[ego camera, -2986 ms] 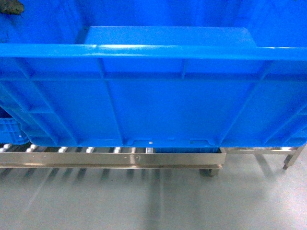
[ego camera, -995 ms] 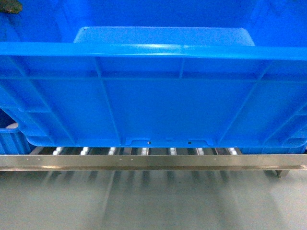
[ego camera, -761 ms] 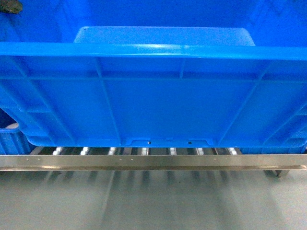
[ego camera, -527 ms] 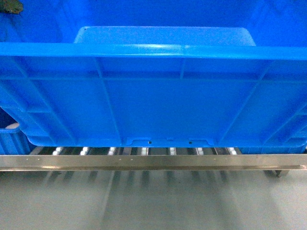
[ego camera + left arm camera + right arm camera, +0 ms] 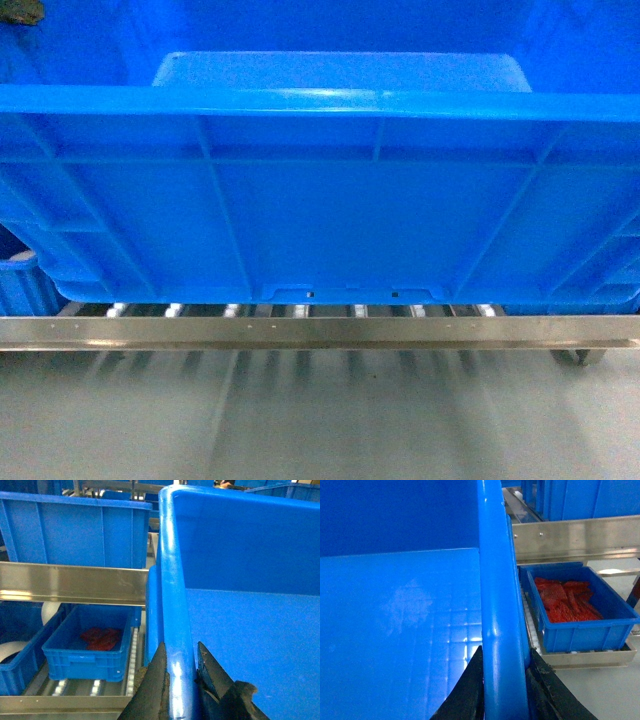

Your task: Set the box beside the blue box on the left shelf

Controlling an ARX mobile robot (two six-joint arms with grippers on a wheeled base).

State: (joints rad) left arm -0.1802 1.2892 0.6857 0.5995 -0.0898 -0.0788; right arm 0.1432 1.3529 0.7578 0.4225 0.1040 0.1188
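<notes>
The box point(image 5: 330, 190), a large bright-blue ribbed crate, fills the head view. Its base hangs just over the white rollers of the left shelf point(image 5: 300, 331). My left gripper point(image 5: 181, 647) is shut on the box's left rim point(image 5: 172, 580), one finger outside the wall and one inside. My right gripper point(image 5: 505, 652) is shut the same way on the right rim point(image 5: 495, 580). A smaller blue box point(image 5: 92, 640) holding red pieces sits on the rollers just left of the crate. Only its corner point(image 5: 15, 285) shows in the head view.
Another small blue box with red contents point(image 5: 575, 610) sits on the rollers to the crate's right. A steel rail point(image 5: 75, 584) and a big blue crate point(image 5: 75, 530) are on the level above. A further blue bin point(image 5: 15, 665) is at far left. Grey floor point(image 5: 320, 420) lies in front.
The crate's base has come down closer to the rollers over the last half second. Since three seconds ago the shelf frame has slid right in the head view. Both grips are unchanged.
</notes>
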